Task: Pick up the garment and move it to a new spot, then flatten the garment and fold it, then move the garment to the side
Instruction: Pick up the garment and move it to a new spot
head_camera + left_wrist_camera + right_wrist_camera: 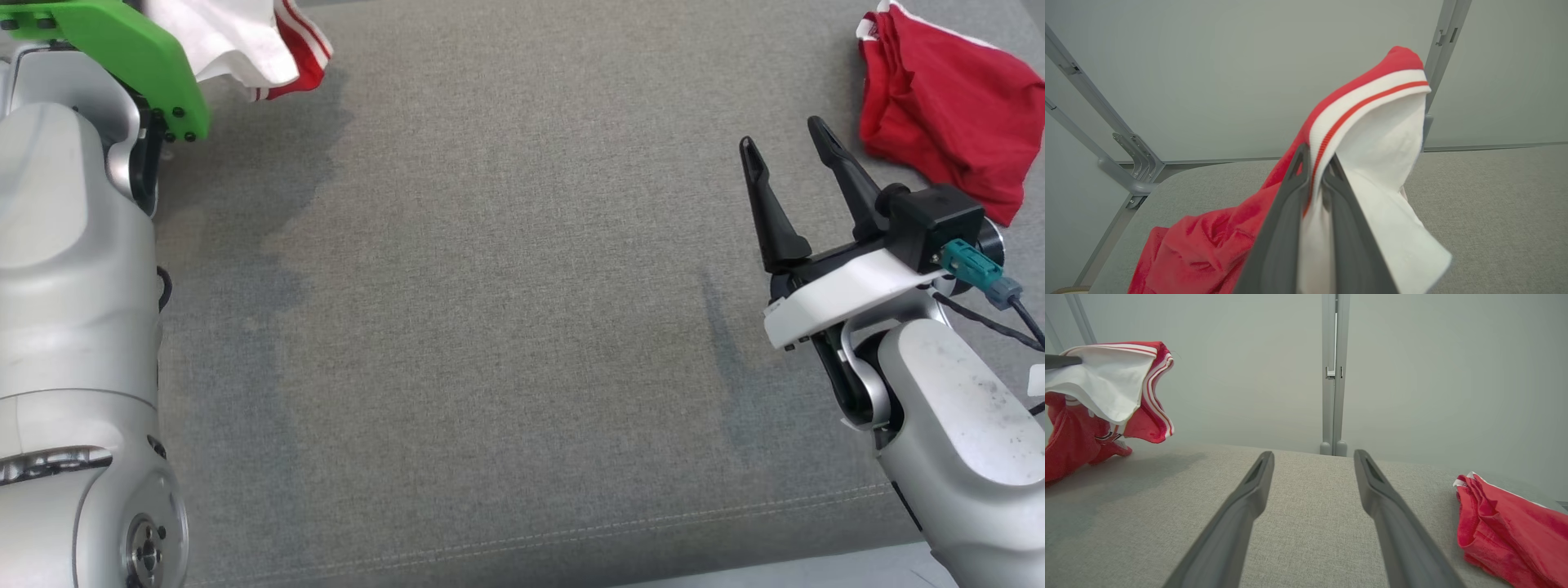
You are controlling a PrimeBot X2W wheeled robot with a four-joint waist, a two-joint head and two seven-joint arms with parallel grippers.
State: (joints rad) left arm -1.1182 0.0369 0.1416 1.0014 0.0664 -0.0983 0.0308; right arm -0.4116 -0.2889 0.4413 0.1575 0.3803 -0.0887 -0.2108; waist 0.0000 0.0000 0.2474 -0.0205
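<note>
Garment [1380, 134] hangs pinched in raised left end effector [1317, 156] — right end effector [782, 135] hovers spread.

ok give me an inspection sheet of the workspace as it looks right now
surface: grey woven fabric pad, stitched seam along the near edge
job's things: red and white striped-trim garment, raised at the far left, its red lower part reaching the pad
clutter: crumpled red cloth with white edging, lying at the far right
grippers: left gripper shut on the garment's striped trim; right gripper open, empty, above the pad
cables: black cable with teal plug at the right wrist
surroundings: pale grey wall panels, grey metal frame post
</note>
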